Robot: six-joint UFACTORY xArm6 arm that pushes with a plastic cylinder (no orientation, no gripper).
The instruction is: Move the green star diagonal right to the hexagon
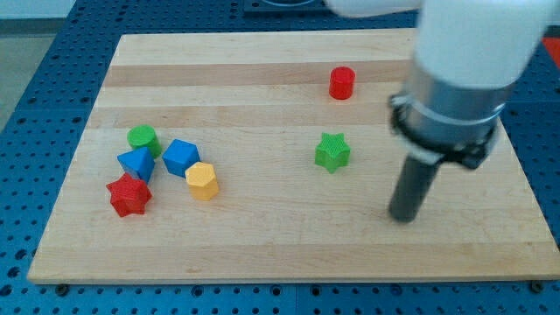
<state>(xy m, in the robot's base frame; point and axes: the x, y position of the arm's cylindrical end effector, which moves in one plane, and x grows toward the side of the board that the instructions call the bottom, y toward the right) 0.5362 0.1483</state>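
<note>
The green star (332, 151) lies on the wooden board (289, 245), right of centre. The yellow hexagon (201, 181) sits at the left, in a cluster of blocks. My tip (402, 219) rests on the board to the lower right of the green star, clearly apart from it. The arm's white and grey body fills the view's upper right above the rod.
A red cylinder (341, 83) stands near the view's top, above the green star. Around the hexagon are a blue cube (180, 157), a blue triangular block (136, 163), a green cylinder (142, 138) and a red star (129, 195).
</note>
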